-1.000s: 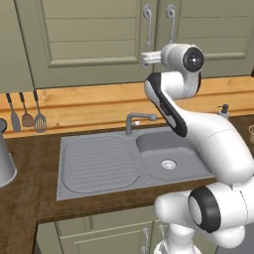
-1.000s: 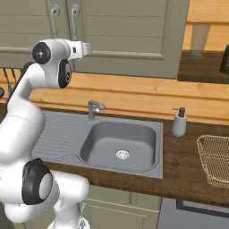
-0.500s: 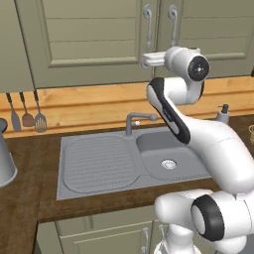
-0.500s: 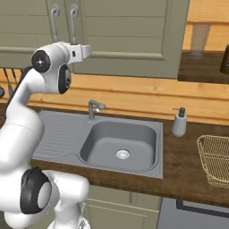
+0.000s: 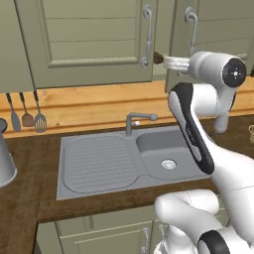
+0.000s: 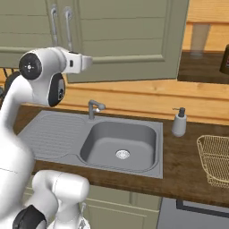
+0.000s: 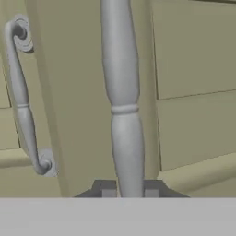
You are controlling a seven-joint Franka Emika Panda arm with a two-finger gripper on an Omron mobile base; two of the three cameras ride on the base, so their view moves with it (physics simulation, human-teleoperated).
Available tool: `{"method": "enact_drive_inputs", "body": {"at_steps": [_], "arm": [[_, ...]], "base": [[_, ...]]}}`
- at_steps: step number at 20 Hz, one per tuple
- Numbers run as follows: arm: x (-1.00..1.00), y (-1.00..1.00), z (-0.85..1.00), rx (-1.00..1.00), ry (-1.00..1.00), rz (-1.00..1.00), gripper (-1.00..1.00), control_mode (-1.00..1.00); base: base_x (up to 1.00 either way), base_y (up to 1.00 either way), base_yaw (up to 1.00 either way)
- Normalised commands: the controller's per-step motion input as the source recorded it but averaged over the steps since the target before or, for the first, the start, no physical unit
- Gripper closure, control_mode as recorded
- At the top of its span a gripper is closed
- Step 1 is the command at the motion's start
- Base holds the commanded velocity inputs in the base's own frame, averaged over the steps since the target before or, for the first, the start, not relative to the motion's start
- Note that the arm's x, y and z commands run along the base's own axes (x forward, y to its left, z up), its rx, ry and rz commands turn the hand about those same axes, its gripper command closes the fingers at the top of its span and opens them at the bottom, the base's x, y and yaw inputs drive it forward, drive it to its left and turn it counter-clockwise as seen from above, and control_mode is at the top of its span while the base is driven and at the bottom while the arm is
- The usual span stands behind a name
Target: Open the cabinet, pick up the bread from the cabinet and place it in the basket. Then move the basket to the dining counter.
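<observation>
The cabinet (image 5: 94, 39) has sage-green double doors on the wall above the sink. My gripper (image 7: 125, 189) is shut on the right door's silver bar handle (image 7: 120, 92), which runs up between the two dark fingertips. The left door's handle (image 7: 23, 101) hangs free beside it. In the left base view the gripper (image 5: 159, 59) reaches in at handle height, and the right door (image 6: 129, 40) stands slightly ajar. The bread shows in the gap between the doors. The wicker basket (image 6: 217, 161) sits on the worktop at the far right. Whether the dark wood surface (image 6: 201, 67) past the cabinet is the dining counter I cannot tell.
Below the cabinet lies a grey sink (image 5: 168, 154) with a drainer and a faucet (image 5: 136, 119). A soap dispenser (image 6: 180, 123) stands right of the sink. Utensils (image 5: 27, 114) hang on the wall at left, above a metal pot (image 5: 5, 158).
The jaws have closed on the right door's handle. That door's handle edge has swung a little out from the left door, and the hand has come back with it.
</observation>
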Motion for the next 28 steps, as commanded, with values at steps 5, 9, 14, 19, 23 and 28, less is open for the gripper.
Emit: {"method": "enact_drive_inputs", "body": {"at_steps": [5,9,14,19,23,28], "arm": [[-1.0,-0.25,0.12,0.19,0.21,-0.1,1.0,-1.0],[-1.0,-0.29,0.03,0.15,0.2,-0.12,1.0,-1.0],[-1.0,-0.12,0.0,0.04,0.07,-0.07,-1.0,-1.0],[-1.0,0.65,-0.1,-0.22,-0.01,0.0,-1.0,-1.0],[-0.89,1.0,-0.03,-0.52,-0.03,0.0,-1.0,-1.0],[0.37,0.99,0.29,-0.38,0.09,-0.1,-1.0,-1.0]], "base": [[0.0,0.0,0.0],[0.0,0.0,0.0],[0.0,0.0,0.0],[0.0,0.0,0.0],[0.0,0.0,0.0],[0.0,0.0,0.0]]}}
